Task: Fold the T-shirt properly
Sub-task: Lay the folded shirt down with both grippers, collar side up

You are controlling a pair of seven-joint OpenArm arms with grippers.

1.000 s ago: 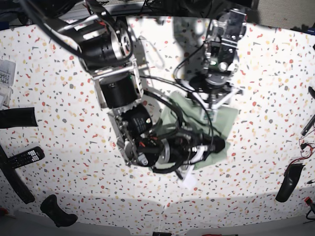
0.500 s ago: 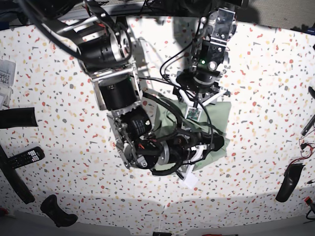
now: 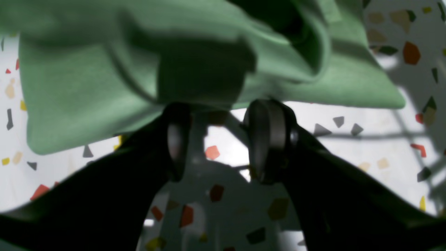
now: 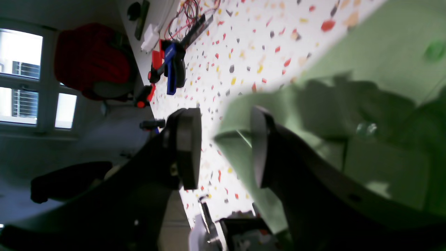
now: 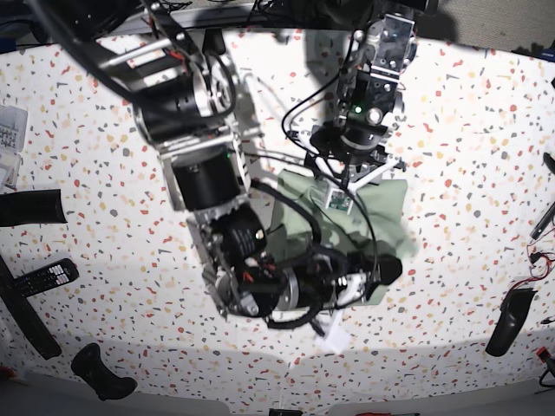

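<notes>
The T-shirt (image 5: 392,208) lies as a small folded pale green bundle on the speckled table, partly covered by both arms. My left gripper (image 5: 347,192) hangs at its far edge. In the left wrist view the left gripper (image 3: 216,139) is open over bare table, and the T-shirt (image 3: 87,87) starts just beyond its fingertips. My right gripper (image 5: 386,270) is at the bundle's near right corner. In the right wrist view the right gripper (image 4: 223,146) is open, with a folded edge of the T-shirt (image 4: 383,69) reaching into the gap, loose beside one finger (image 4: 259,146).
A remote control (image 5: 43,277) and black objects (image 5: 30,208) lie at the table's left. A black object (image 5: 512,321) sits at the right edge. A blue and red tool (image 4: 172,66) lies beyond the shirt.
My right gripper has opened and let go of the shirt's edge. The green bundle now lies flatter and shows more. The left arm shifted a little early on, then held still.
</notes>
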